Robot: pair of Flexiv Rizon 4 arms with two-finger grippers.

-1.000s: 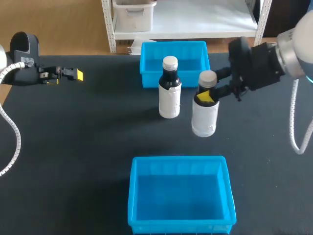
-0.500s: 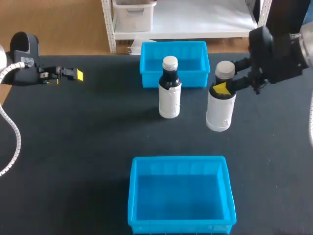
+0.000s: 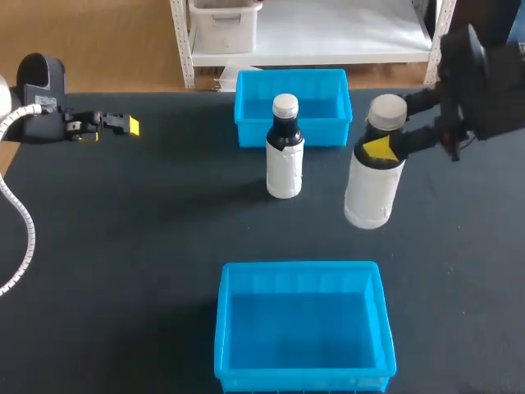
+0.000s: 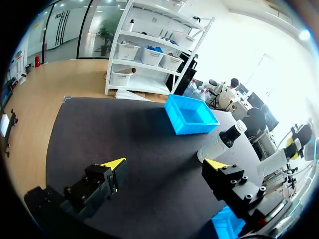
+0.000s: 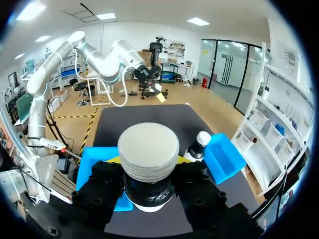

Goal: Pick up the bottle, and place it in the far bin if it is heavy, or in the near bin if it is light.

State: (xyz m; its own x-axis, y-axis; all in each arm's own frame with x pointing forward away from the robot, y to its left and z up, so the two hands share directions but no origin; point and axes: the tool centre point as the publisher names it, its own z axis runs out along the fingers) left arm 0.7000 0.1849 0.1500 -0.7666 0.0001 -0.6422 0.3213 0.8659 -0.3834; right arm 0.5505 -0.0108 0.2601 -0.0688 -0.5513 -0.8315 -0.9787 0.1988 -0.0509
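A white bottle (image 3: 371,176) with a dark neck and pale cap hangs above the table, right of centre. My right gripper (image 3: 380,150) is shut on its neck; in the right wrist view the cap (image 5: 148,148) fills the space between that gripper's (image 5: 148,163) fingers. A second, similar bottle (image 3: 285,152) stands upright just in front of the far blue bin (image 3: 246,111). The near blue bin (image 3: 299,268) sits at the table's front, with nothing in it. My left gripper (image 3: 123,125) rests at the far left, open and holding nothing (image 4: 164,164).
The standing bottle (image 5: 198,144) is beside the held one, on the far bin's (image 5: 223,157) side. The near bin (image 5: 94,162) lies on the other side. Dark table surface stretches between the bins and to the left.
My right arm has carried the bottle to the right and lifted it higher, away from the standing bottle. The left arm and both bins have not moved.
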